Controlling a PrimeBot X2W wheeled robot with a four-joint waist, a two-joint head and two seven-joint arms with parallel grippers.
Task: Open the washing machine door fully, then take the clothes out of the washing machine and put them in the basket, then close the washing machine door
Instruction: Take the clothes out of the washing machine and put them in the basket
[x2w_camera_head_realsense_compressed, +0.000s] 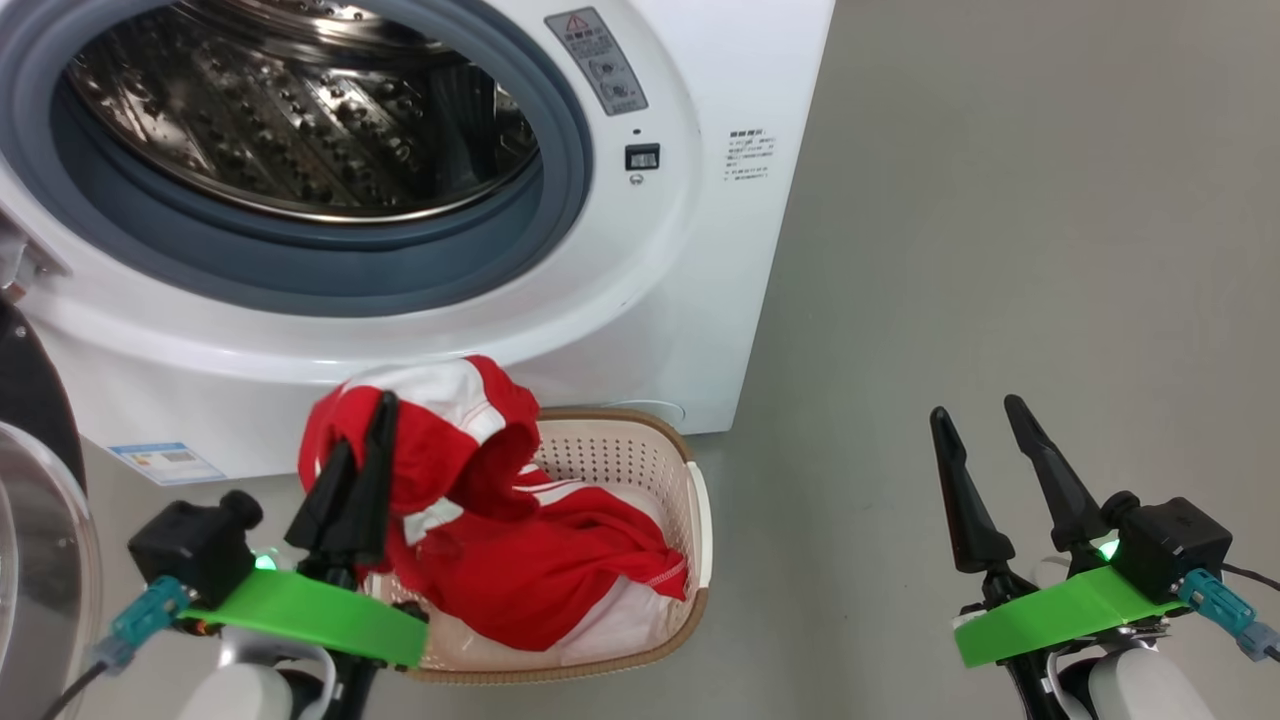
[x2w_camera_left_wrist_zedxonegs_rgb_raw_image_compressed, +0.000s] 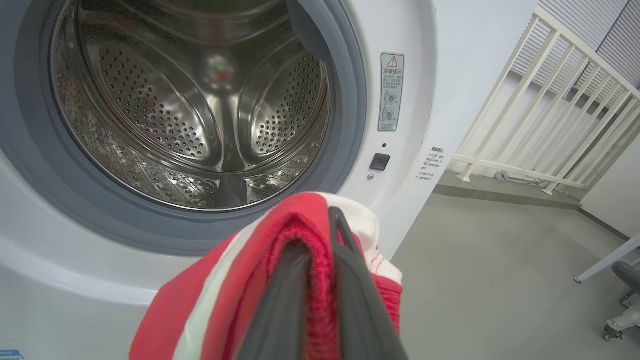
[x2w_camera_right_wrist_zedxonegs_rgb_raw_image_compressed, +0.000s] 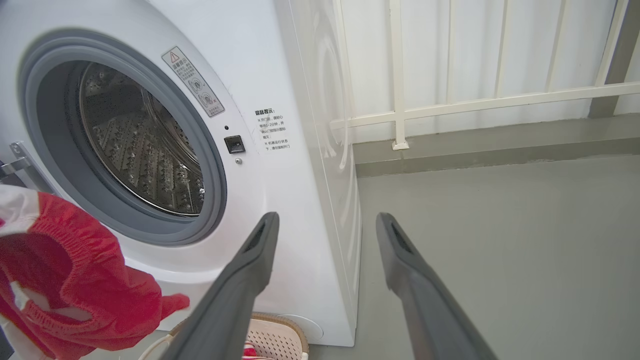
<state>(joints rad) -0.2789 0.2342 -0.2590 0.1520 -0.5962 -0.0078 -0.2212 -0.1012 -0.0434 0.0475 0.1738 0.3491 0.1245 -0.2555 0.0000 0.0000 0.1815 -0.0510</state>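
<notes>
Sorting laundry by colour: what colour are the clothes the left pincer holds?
The clothes are bright red with white stripes and trim, clearest in the head view.

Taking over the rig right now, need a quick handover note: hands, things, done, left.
Left hand: shut on the clothes, holding their top above the basket; the rest lies in it.
Right hand: open, empty, over the floor.
Washer: door open at the left; drum looks empty.
Done: door open, clothes out of drum.
Left: drop clothes fully into basket, close door.
</notes>
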